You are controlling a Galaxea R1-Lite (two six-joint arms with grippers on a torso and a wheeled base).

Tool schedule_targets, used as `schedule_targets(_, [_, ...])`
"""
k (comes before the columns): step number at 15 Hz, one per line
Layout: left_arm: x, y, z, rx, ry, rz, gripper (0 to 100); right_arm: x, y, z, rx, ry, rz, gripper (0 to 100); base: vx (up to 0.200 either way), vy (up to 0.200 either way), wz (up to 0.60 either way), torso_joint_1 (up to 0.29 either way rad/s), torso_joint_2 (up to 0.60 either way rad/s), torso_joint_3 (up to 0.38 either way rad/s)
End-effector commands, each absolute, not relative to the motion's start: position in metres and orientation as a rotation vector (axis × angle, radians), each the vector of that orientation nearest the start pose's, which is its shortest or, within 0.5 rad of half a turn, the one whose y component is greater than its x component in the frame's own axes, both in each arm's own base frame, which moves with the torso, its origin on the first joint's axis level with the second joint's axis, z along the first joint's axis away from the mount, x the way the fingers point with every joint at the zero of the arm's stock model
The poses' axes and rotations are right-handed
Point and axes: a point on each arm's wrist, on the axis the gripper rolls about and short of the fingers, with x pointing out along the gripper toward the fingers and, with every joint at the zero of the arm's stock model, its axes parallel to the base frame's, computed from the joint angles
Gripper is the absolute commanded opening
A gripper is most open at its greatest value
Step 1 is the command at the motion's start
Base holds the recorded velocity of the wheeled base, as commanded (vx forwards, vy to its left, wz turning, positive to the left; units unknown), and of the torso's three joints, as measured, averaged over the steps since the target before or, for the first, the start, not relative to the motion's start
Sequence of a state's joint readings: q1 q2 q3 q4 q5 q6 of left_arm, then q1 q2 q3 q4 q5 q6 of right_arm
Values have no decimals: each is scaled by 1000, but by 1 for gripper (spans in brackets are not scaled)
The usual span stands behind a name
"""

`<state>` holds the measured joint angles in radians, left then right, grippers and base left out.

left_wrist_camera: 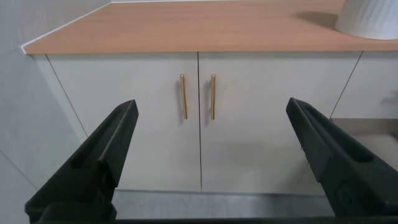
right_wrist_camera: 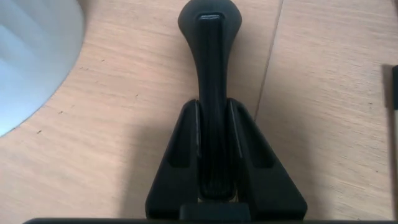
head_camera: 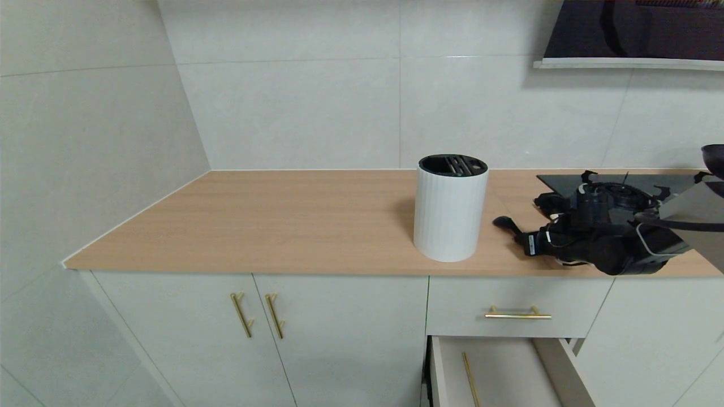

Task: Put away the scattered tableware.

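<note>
A white ribbed tableware holder [head_camera: 451, 212] with a black slotted top stands on the wooden counter [head_camera: 283, 220]. Just to its right, a black utensil handle [head_camera: 503, 222] lies low over the counter, and my right gripper [head_camera: 517, 230] is shut on it. The right wrist view has both fingers [right_wrist_camera: 186, 124] clamped on the handle [right_wrist_camera: 208, 37], whose rounded end sticks out past the gripper [right_wrist_camera: 212, 109]; the holder's wall [right_wrist_camera: 31, 56] is beside it. The rest of the utensil is hidden. My left gripper [left_wrist_camera: 211, 109] hangs open below counter height, facing the cabinet doors.
A black gas hob [head_camera: 616, 186] sits on the counter behind the right arm. Under the counter a drawer [head_camera: 498, 367] stands pulled open with a thin gold stick [head_camera: 469, 379] inside. Two cabinet doors with gold handles [left_wrist_camera: 198, 96] are to the left. The holder's base [left_wrist_camera: 373, 18] shows above them.
</note>
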<state>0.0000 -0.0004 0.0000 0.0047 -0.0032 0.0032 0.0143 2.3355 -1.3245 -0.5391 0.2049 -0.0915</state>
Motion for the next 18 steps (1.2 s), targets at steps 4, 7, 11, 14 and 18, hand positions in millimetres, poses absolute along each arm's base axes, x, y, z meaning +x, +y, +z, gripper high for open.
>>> schedule_targets(4, [-23,0,75,3,5,-3,100,447,24,111,125,488,107,0,0,0,0,0,0,0])
schedule_targets(7, [-23,0,75,3,5,-3,100,398,36,173,215,503,92,0,0,0,0,0,0,0])
schedule_targets(11, [-23,0,75,3,5,-3,100,326,51,215,252,577,106,0,0,0,0,0,0,0])
schedule_targets(14, [-23,0,75,3,5,-3,100,283,47,210,240,608,92,0,0,0,0,0,0,0])
schedule_targets(18, [-23,0,75,3,5,-3,100,248,42,205,237,625,103,0,0,0,0,0,0,0])
